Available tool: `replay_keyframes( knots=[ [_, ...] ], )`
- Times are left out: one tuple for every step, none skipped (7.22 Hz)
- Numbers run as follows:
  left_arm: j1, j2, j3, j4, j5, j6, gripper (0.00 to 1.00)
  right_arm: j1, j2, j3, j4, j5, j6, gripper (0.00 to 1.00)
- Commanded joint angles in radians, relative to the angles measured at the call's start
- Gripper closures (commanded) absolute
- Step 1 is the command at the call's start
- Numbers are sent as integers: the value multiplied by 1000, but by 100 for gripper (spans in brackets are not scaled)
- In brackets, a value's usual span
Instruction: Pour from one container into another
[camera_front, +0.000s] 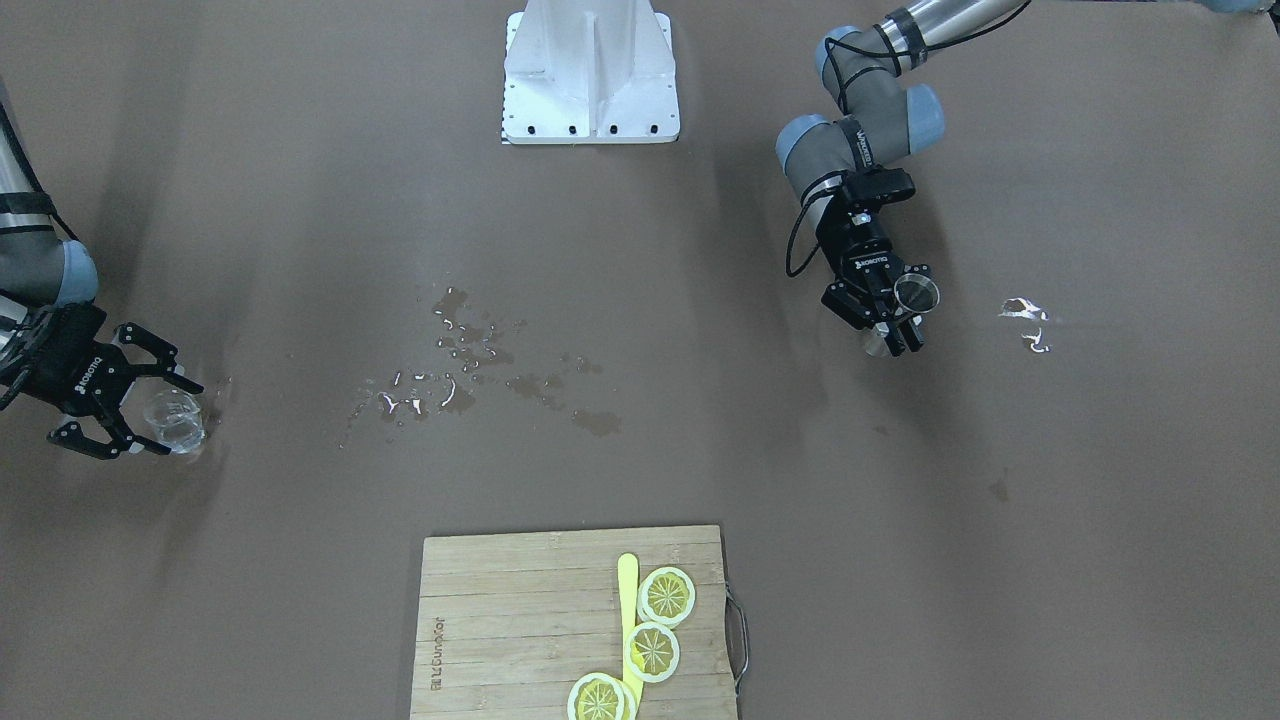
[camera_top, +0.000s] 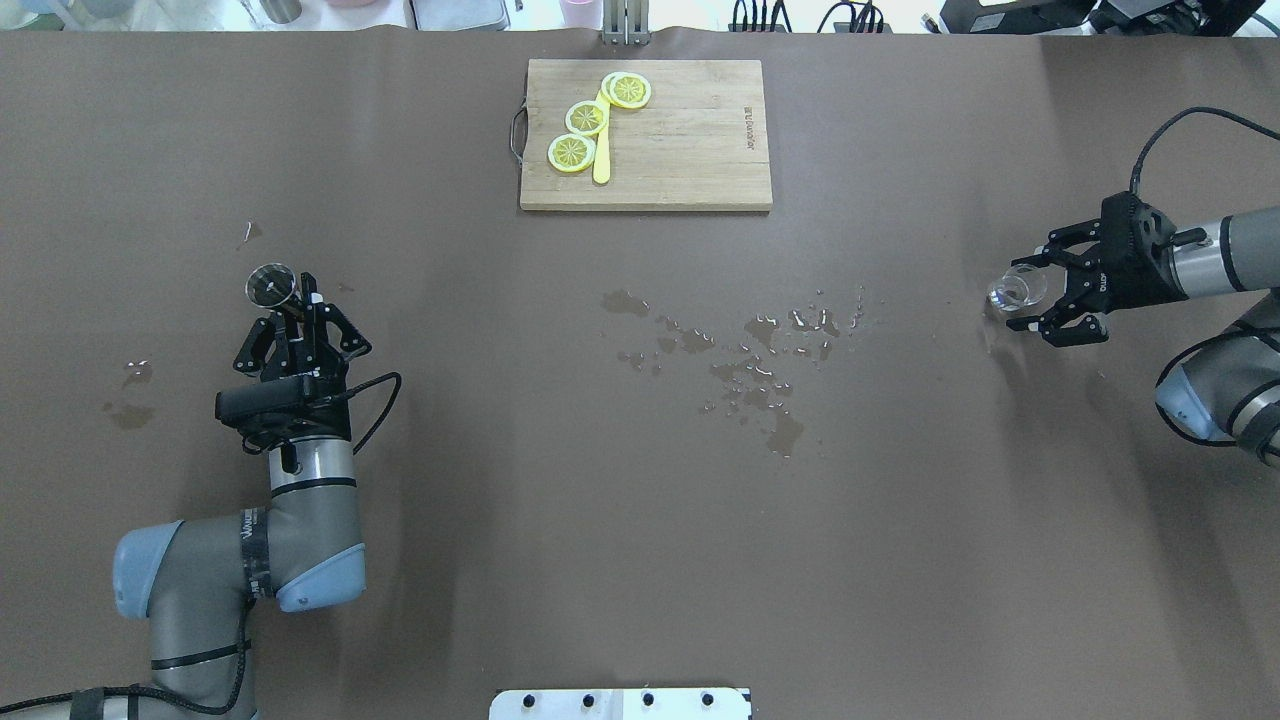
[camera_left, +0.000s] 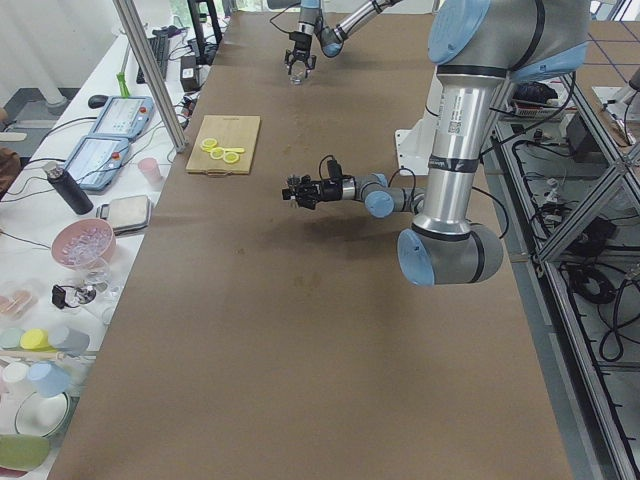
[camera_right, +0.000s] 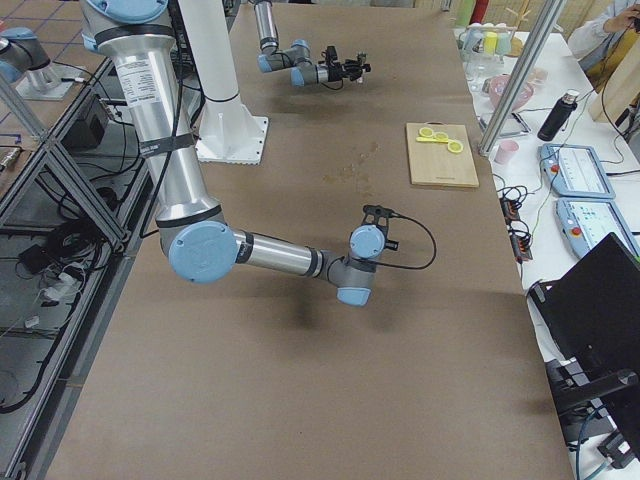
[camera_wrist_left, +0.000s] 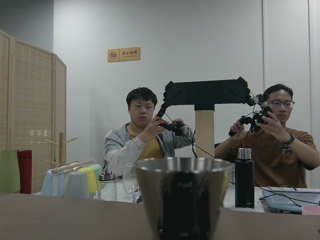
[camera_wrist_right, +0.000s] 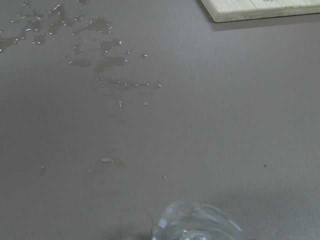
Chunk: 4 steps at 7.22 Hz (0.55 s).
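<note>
While level, left pincer (camera_top: 298, 305) around cup (camera_top: 270, 285)

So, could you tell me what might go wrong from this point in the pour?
1. The right end effector is open, with the clear glass only near its fingertips; closing there might tip it or squeeze it out.
2. The metal cup in the left end effector is at the opposite end of the table. Bringing the two together could slosh liquid, and puddles already wet the middle.
</note>
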Motion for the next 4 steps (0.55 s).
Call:
replay_keyframes(
  knots=[
    [27,0,14,7,41,-22,100,-2,1,0,1,2,0,0],
    [38,-2,17,28,44,-33,100,-2,1,0,1,2,0,0],
    [53,-2,24,56,46,-74,100,-2,-1,0,1,2,0,0],
    [57,0,24,100,46,-111,100,-2,1,0,1,2,0,0]
  ],
)
